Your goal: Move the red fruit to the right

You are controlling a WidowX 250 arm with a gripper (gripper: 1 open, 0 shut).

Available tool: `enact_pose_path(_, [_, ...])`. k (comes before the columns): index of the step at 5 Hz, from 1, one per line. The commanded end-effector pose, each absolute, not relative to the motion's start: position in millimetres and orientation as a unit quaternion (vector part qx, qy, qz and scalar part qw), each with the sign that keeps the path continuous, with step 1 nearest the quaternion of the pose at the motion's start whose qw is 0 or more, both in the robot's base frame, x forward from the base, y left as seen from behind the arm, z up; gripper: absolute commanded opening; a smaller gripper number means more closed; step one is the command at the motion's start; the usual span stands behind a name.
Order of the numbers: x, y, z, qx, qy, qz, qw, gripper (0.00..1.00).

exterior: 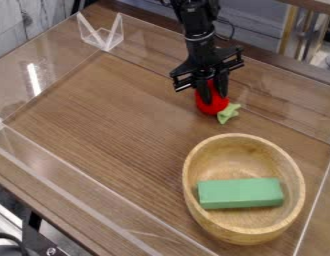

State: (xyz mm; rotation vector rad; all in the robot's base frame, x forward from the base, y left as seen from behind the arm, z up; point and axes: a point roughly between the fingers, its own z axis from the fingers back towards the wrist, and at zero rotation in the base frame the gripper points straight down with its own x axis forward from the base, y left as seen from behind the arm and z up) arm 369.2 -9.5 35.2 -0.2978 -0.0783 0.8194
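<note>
Nearest the camera sits the wooden bowl (245, 187), with a green block (240, 193) lying flat inside it; neither belongs to the job, and they stay out of the way at the near right of the table (88, 130). Clear plastic walls (34, 165) fence the tabletop, probably so nothing can roll off the edge.

Beyond the bowl, just past its far rim but apart from it, is the red fruit (212, 100). Its pale green leaves (229, 112) poke out to the lower right, low against the wood. The gripper (209, 88) comes down on it steeply from above, its black fingers closed to a narrow gap around the red body, so it appears to have hold of the fruit. Gripping from the top leaves the leaves free and lets the arm carry the fruit sideways.

At the far left corner stands a small clear bracket (101, 32).
</note>
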Motion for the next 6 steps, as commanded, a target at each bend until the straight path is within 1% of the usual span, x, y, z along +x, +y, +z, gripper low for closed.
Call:
enact_pose_path(1, [367.0, -17.6, 34.1, -0.142, -0.046, 0.391, 0.908, 0.0])
enact_pose_path(2, [367.1, -13.9, 30.9, -0.139, -0.051, 0.402, 0.904, 0.0])
enact_pose_path(4, [366.0, -8.3, 23.1, -0.135, -0.053, 0.366, 0.919, 0.0])
enact_pose_path(5, [363.8, -7.3, 27.7, -0.132, -0.048, 0.362, 0.922, 1.0])
enact_pose_path(6, [363.3, -10.6, 36.8, -0.13, -0.043, 0.351, 0.926, 1.0])
